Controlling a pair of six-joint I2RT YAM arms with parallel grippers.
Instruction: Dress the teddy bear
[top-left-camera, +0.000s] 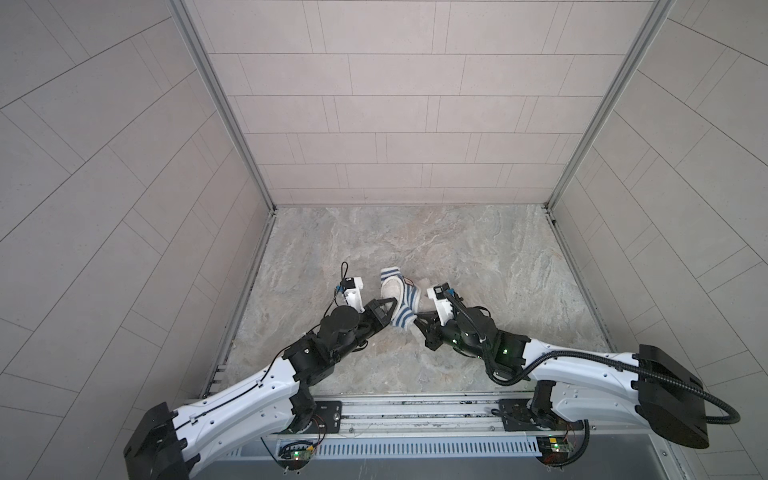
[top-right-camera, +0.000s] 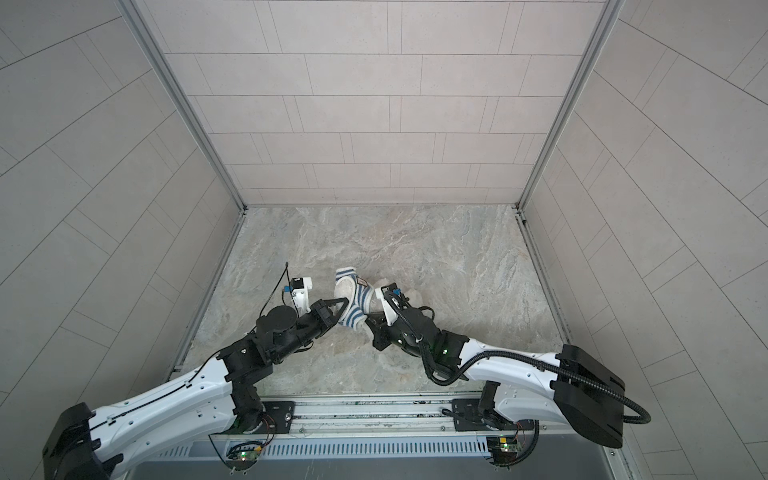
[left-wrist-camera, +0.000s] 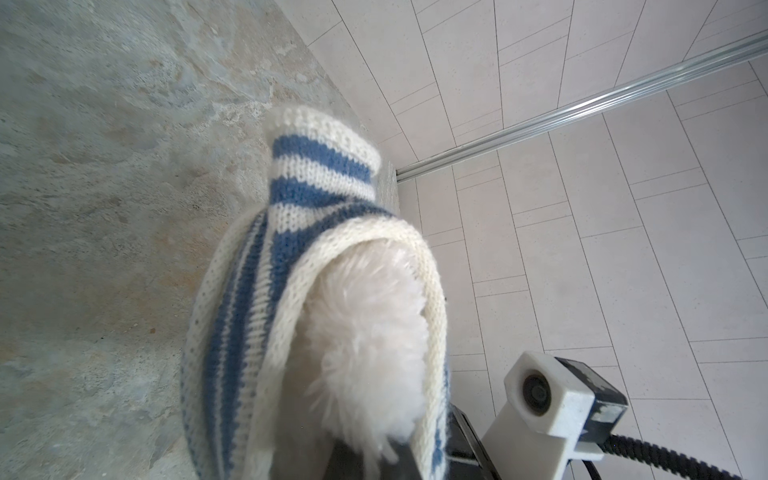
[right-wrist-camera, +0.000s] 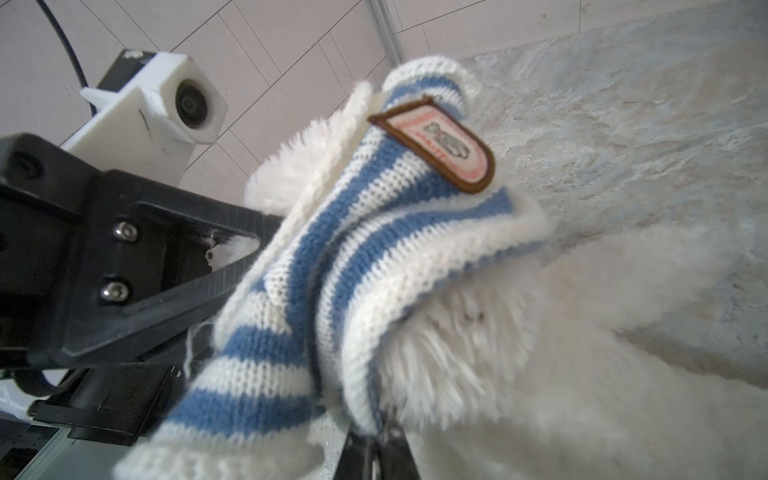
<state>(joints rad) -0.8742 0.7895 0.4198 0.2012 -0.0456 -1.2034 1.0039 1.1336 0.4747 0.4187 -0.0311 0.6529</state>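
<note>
The teddy bear (top-left-camera: 390, 289) (top-right-camera: 345, 288) is held up over the table's middle, between both grippers. A blue-and-white striped shirt (top-left-camera: 405, 309) (top-right-camera: 357, 309) is bunched around it. In the left wrist view, white fur (left-wrist-camera: 365, 332) bulges out of the shirt's (left-wrist-camera: 316, 174) cream hem. My left gripper (top-left-camera: 390, 311) (top-right-camera: 343, 311) (left-wrist-camera: 374, 465) is shut on the shirt from the left, with fur against its fingers (right-wrist-camera: 187, 291). My right gripper (top-left-camera: 419, 318) (top-right-camera: 370, 318) (right-wrist-camera: 376, 457) is shut on the shirt's (right-wrist-camera: 291, 291) hem beside the bear's fur (right-wrist-camera: 540, 353). The badge (right-wrist-camera: 440, 145) faces the right wrist camera.
The marbled table (top-left-camera: 457, 257) is walled by tiled panels at the back and on both sides. A metal rail (top-left-camera: 415, 409) carrying both arm bases runs along the front edge. The two grippers are almost touching, and the right wrist camera housing (left-wrist-camera: 548, 395) sits close to the shirt.
</note>
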